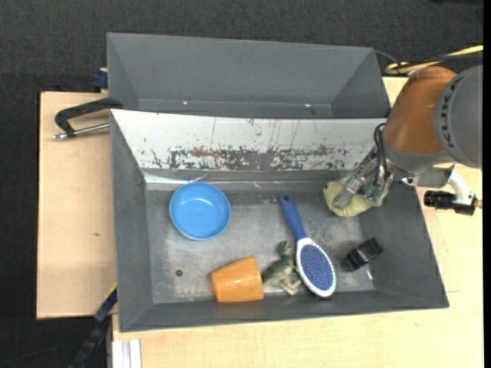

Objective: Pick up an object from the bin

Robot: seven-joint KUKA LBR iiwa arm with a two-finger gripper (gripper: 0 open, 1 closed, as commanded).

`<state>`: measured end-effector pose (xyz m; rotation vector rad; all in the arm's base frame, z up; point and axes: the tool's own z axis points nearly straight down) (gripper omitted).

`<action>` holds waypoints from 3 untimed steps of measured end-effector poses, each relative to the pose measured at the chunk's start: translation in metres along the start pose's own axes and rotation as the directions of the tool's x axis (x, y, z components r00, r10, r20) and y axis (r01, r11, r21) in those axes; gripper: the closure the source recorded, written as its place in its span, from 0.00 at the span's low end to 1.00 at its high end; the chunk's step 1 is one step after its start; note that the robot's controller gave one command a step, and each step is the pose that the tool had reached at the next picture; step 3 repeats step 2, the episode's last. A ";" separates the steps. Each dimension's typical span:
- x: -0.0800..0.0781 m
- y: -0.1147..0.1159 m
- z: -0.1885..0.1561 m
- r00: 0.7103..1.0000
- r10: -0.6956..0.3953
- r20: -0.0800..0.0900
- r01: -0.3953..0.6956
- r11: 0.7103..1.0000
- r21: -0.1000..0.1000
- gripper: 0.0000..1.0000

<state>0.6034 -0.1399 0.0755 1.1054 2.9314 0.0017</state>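
The tool [365, 188] is hanging at the far right of the bin [132, 228], touching a pale yellow crumpled lump [342, 204]. I cannot tell whether it is open or closed. A good grasp is calling for centring over the lump, clear of the right wall.

Surroundings, as I see them from the remote station. A dark charcoal floor with a coarse, carpet-like texture [230, 6] spans the top of the view and runs down the left side. A pale, wood-toned flat surface [307, 347] shows along the lower edge, just beside the front rim of the grey metal bin [126, 228], and again at the upper right. Light lies evenly over floor and surface. The bin's far wall is bright in its lower band and duller in its upper panel.
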 end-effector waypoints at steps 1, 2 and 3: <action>-0.004 0.003 -0.080 1.000 -0.002 0.005 0.002 1.000 -0.004 1.00; -0.005 0.005 -0.112 1.000 -0.005 0.001 0.005 1.000 -0.002 1.00; -0.005 0.005 -0.112 1.000 -0.005 0.001 0.005 1.000 -0.002 1.00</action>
